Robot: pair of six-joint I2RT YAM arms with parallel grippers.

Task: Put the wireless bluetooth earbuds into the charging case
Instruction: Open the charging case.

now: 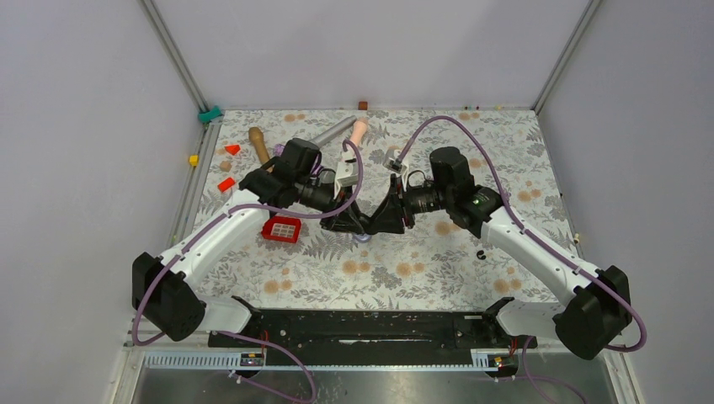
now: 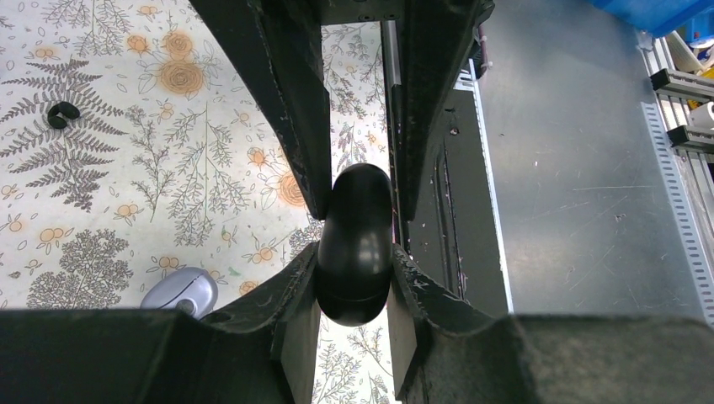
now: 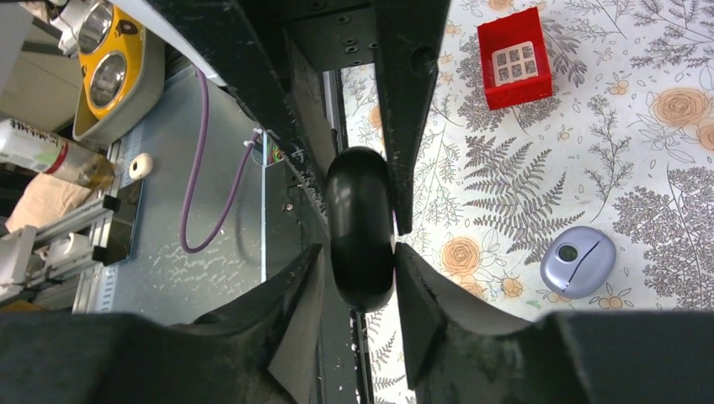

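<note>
While your left gripper (image 2: 354, 269) clamps the case (image 2: 358, 202) and your right gripper (image 3: 359, 261) flanks it, hold uncertain, neither is free. Case (image 3: 578, 261): between both hands. One bud (image 2: 59, 114): well off toward the right arm's side, nearer that hand.

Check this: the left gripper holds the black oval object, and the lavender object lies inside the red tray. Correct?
No. The lavender object lies on the floral cloth, apart from the red tray; the right wrist view shows it. The left gripper holds the black oval object.
</note>
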